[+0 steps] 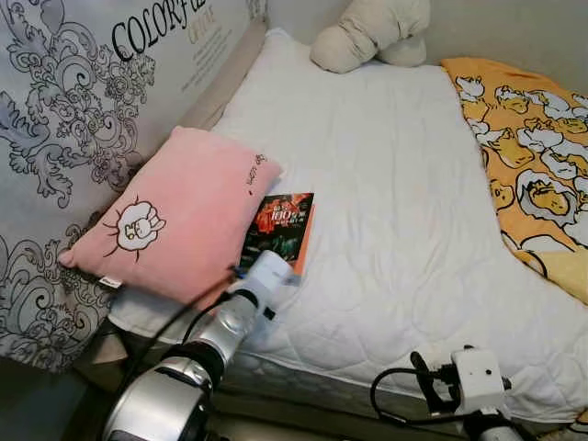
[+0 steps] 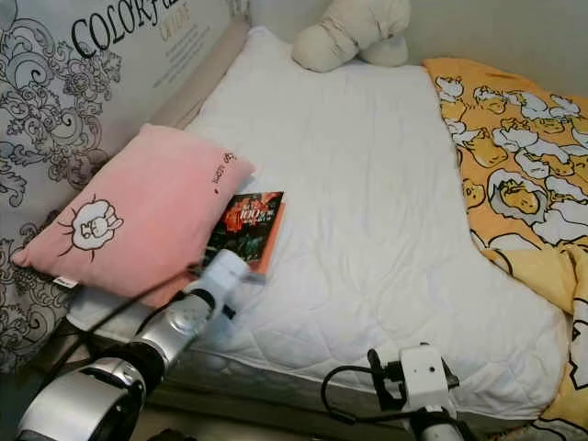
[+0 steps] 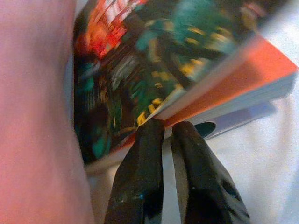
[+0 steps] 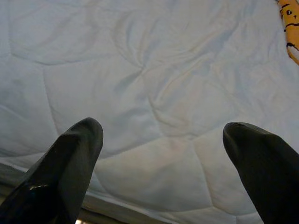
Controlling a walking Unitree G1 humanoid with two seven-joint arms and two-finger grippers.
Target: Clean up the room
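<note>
A book (image 1: 280,225) with a dark, colourful cover and orange edge lies on the white mattress (image 1: 395,184), one side tucked under a pink pillow (image 1: 175,220). My left arm reaches to the book's near edge. In the left wrist view, my left gripper (image 3: 168,128) is shut, its fingertips (image 3: 149,135) pressed against the orange edge of the book (image 3: 187,56); I cannot tell whether anything is pinched between them. My right gripper (image 4: 161,130) is open over bare mattress (image 4: 154,70) near the bed's front edge, holding nothing.
A cream plush toy (image 1: 367,32) lies at the head of the bed. A yellow duck-print blanket (image 1: 533,147) covers the right side. A patterned grey panel (image 1: 64,110) stands along the left, behind the pillow. The mattress's front edge is just before me.
</note>
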